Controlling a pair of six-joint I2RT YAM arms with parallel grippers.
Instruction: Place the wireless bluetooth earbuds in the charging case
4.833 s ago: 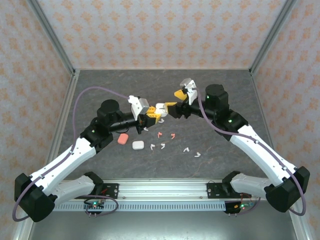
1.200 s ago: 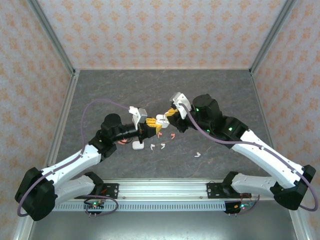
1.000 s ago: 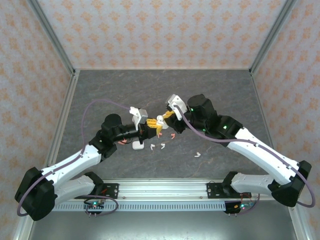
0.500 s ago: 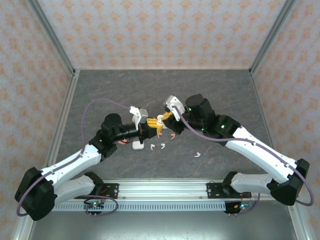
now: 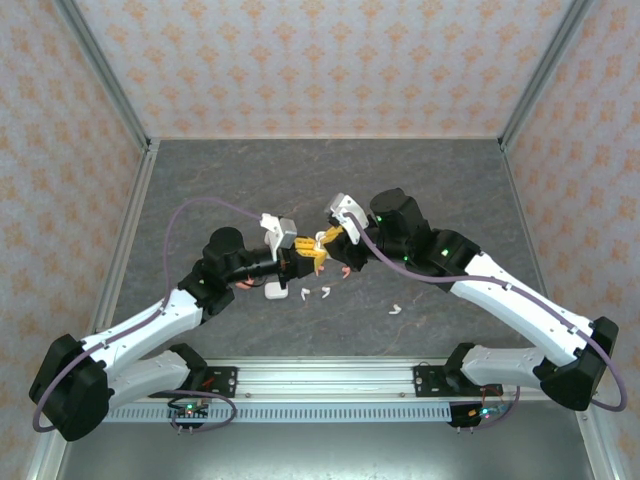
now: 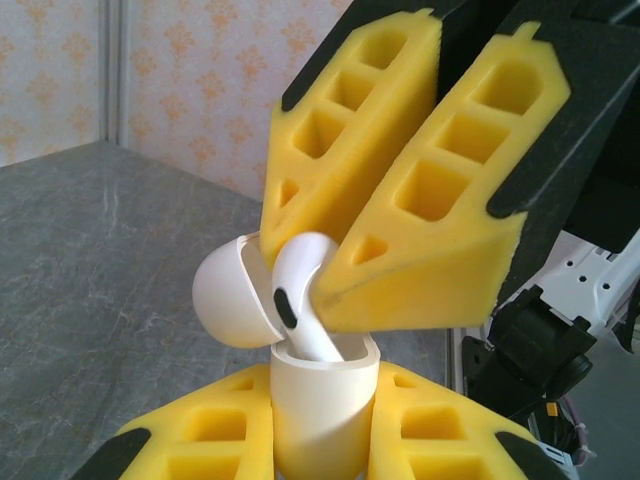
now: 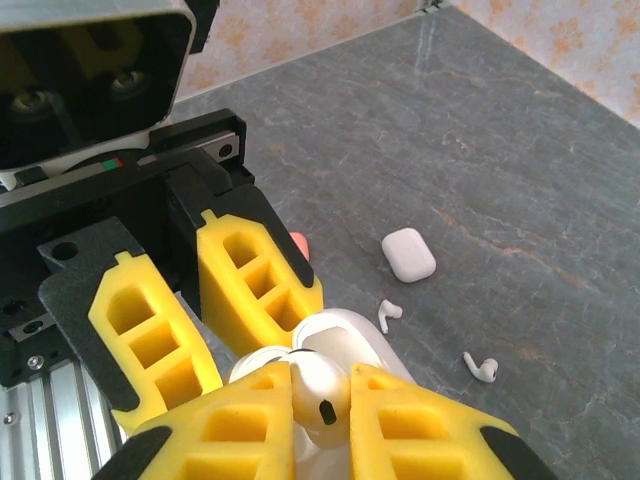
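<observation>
Right hand (image 5: 326, 238) has brought its pinched earbud (image 7: 320, 393) into the case (image 6: 322, 400) left hand (image 5: 308, 255) clamps.

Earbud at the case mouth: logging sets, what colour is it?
White stemmed plastic earbud; clearest in left wrist view.

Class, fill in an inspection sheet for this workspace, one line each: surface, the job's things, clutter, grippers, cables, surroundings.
Surface: grey stone-look table; no spills seen.
Job's things: open charging case held upright; white earbud with its stem entering the case; loose white earbuds and a closed white case lying on the table; coral item half hidden.
Clutter: nothing seen.
Grippers: left gripper shut on the open charging case; right gripper shut on the white earbud, above the case.
Cables: purple cable arcing over the left arm; second purple cable along the right arm.
Surroundings: patterned walls, metal frame.
</observation>
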